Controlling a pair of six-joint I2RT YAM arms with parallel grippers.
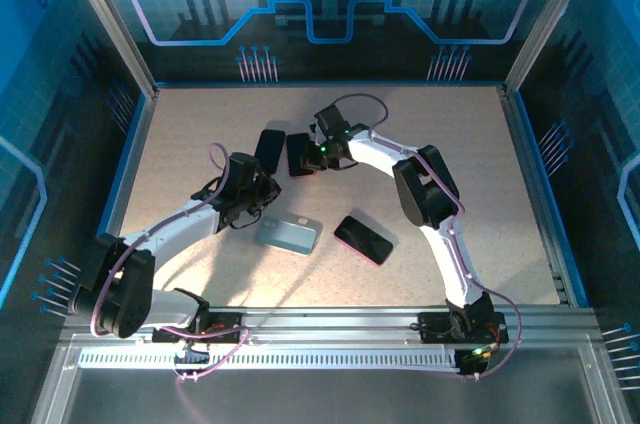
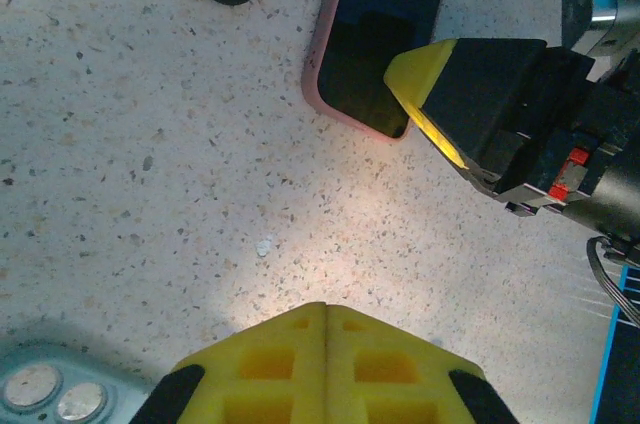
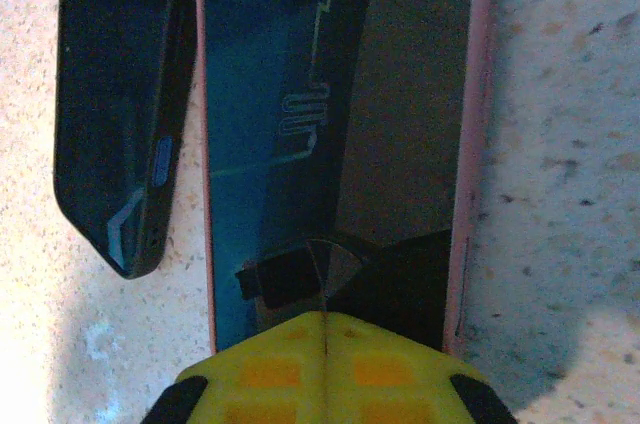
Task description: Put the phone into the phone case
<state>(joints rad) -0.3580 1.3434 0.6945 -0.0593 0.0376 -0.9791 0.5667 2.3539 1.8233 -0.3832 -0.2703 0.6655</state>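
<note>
Working with the right gripper (image 3: 322,322) closed, empty, tips apparently on the glass, and the left gripper (image 2: 325,312) closed and empty, I judge the phone (image 3: 300,94), lying screen-up in the pink phone case (image 3: 478,94) mid-table, stiff, slick and fragile: press flat or grip its long edges.

Both left jaws meet; right jaws' yellow tip over pink-rimmed phone (image 2: 372,34)
</note>
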